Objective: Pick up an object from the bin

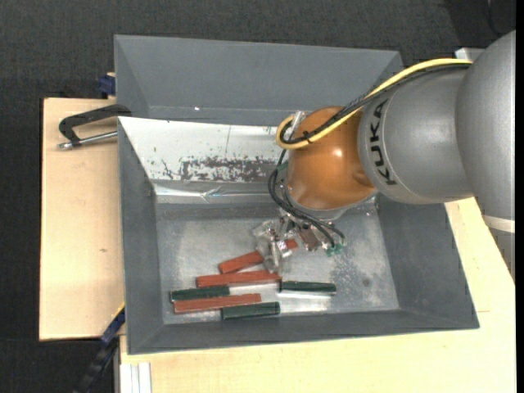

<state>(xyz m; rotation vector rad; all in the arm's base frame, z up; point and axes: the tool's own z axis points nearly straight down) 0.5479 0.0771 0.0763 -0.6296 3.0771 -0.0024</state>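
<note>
Grey arm [442, 137] with orange wrist cover [323, 166] low in bin [139, 244]; jaws at right end of tilted red stick [237, 263], rearmost of red-green stick heap [246, 297]; jaw opening can't be told.

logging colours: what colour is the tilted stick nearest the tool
The stick is reddish-brown; camera view.

Grey all round on the bin [137, 244], flat and dull on its side walls. The far wall [188, 142] shines silver, with a band of dark speckles [221, 169] running across it. The floor is a paler, scuffed grey. On it lie the red bars [237, 278], brick-red, left and centre, and the dark green bars [307, 286], right and along the near side. The arm [426, 146] is silver-grey with black lettering. Its wrist cover [323, 166] is glossy orange, with a yellow cable [409, 72] across it. The gripper [274, 248] glints bare metal.
</note>
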